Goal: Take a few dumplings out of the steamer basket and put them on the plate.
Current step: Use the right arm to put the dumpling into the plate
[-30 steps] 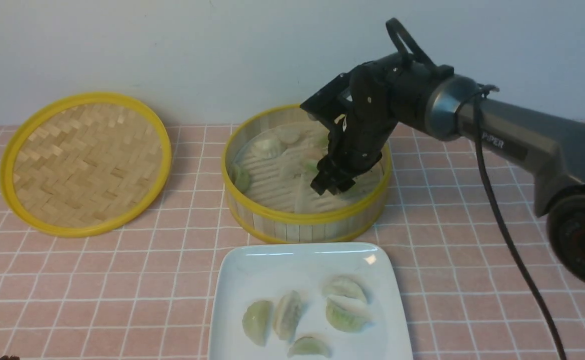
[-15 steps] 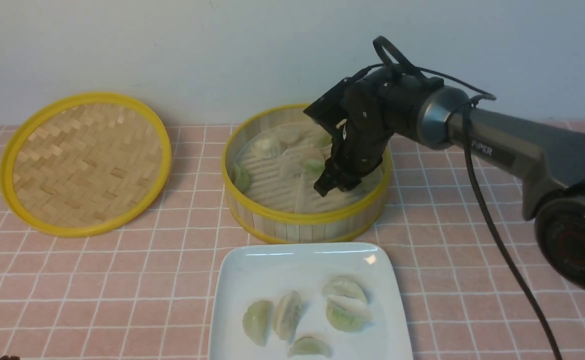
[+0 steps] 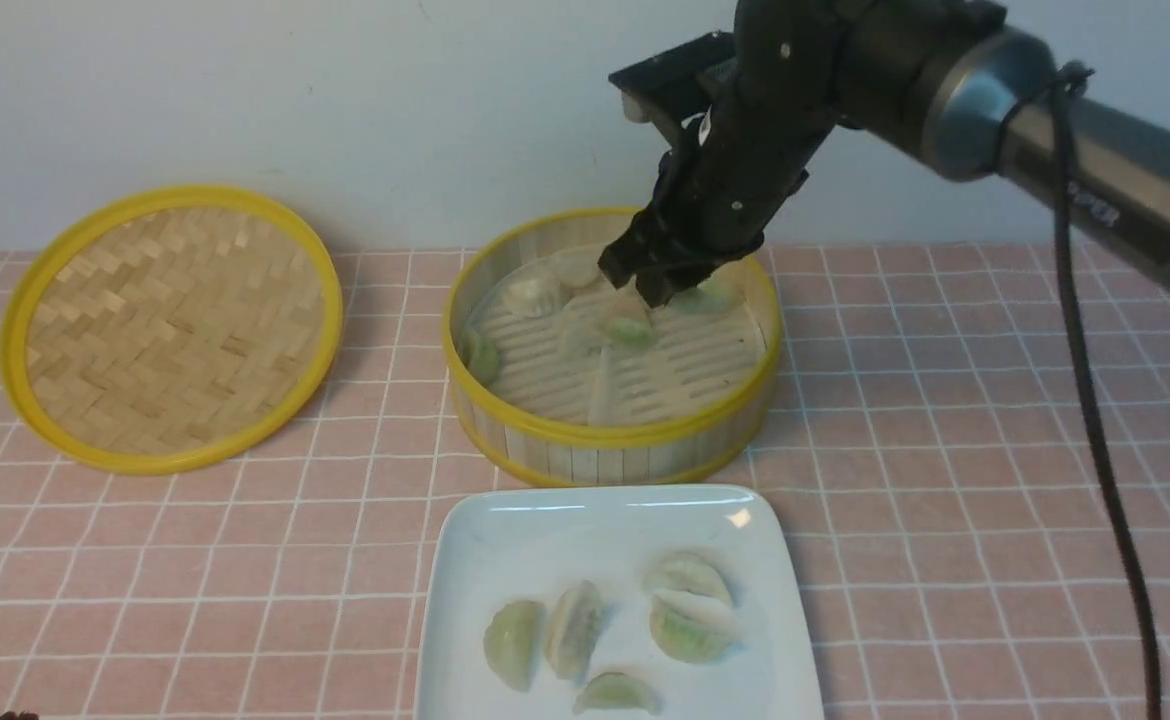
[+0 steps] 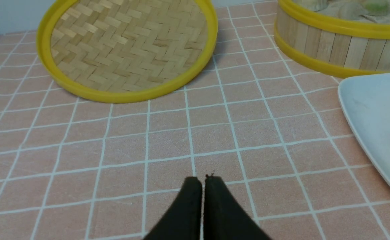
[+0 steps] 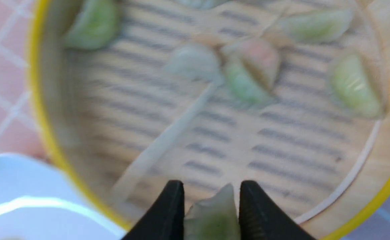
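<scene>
Your right wrist view is smeared with blur, so you can count the loose dumplings [image 5: 251, 70] in the steamer basket [image 5: 38, 110] only roughly. Several, pale and green, are spread over its slatted floor.

What does read clearly there is the right gripper [image 5: 211, 188]. Its 2 black fingers [image 5: 168, 216] stand part-way closed with 1 dumpling [image 5: 211, 216] pinched between them, and the frame cuts off that dumpling's lower end. From the front you cannot pick it out, because the dark gripper body hides it along with a stretch of the basket's far rim. The right arm [image 3: 1095, 190] runs off the frame's right side.

The plate [image 3: 545, 525] sits at the table's [image 3: 945, 450] near edge, just in front of the basket. Its near side is cut off, and 5 dumplings lie on it. The woven lid [image 3: 173, 325] lies toward the table's far-left corner, apart from the basket.

The left gripper [image 4: 201, 181] shows only in its own wrist view. Its jaws are closed together with nothing between them, low over bare table in front of the lid.

1 second ago the right gripper was down inside the basket just right of its middle, with wider jaws. Now it is lifted, its tips show over the basket's far half, and the jaws have narrowed onto the dumpling. The plate's 5 dumplings, the lid and the basket are where they were.
</scene>
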You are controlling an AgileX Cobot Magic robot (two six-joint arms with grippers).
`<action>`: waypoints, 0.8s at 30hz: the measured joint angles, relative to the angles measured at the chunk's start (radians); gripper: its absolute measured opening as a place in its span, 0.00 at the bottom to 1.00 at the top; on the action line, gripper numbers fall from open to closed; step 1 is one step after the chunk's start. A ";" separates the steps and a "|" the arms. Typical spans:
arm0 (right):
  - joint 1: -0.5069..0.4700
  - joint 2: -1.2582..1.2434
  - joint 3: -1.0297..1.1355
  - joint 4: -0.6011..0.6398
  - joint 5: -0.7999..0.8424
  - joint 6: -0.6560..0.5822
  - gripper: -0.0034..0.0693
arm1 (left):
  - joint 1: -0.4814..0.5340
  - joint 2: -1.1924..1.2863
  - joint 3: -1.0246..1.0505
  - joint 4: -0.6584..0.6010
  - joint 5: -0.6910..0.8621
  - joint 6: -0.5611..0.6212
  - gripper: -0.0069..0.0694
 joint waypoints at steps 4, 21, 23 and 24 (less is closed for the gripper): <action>0.000 -0.095 0.125 0.109 0.008 -0.015 0.31 | 0.000 0.000 0.000 0.000 0.000 0.000 0.08; 0.105 -0.131 0.497 0.296 -0.021 -0.064 0.51 | 0.000 0.000 0.000 0.000 0.000 0.000 0.08; 0.108 -0.131 0.488 0.293 -0.023 -0.067 0.63 | 0.000 0.000 0.000 0.000 0.000 0.000 0.08; 0.107 -0.131 0.479 0.286 -0.024 -0.067 0.67 | 0.000 0.000 0.000 0.000 0.000 0.000 0.08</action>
